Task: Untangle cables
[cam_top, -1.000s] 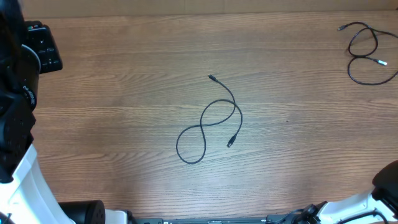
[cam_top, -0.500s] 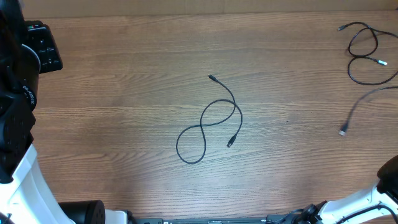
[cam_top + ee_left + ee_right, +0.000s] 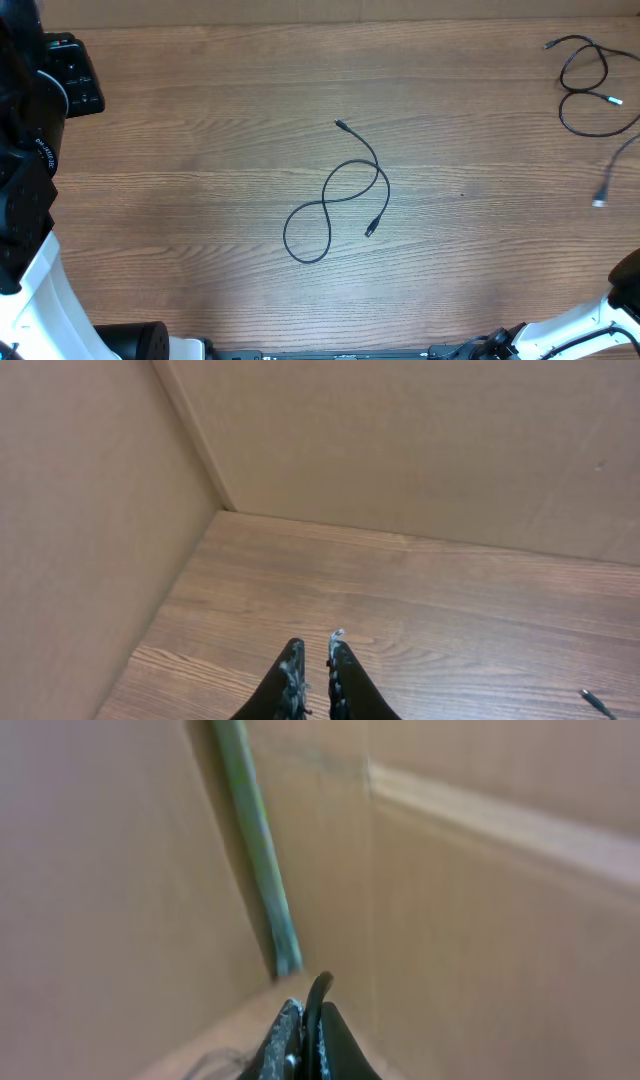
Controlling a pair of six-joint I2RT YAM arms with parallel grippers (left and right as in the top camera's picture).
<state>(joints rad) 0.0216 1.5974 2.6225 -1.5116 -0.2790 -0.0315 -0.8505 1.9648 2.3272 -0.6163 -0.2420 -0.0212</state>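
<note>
Wooden tabletop bears light, limp thin black cords, best pinched near plugs; right claw clamps one cord, left claw closed, empty.

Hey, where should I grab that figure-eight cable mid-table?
Probably grip the figure-eight cable on the straight tail by its far plug end, coming from straight above and pinching across the cord: that stretch lies flat, clear of the crossing.
</note>
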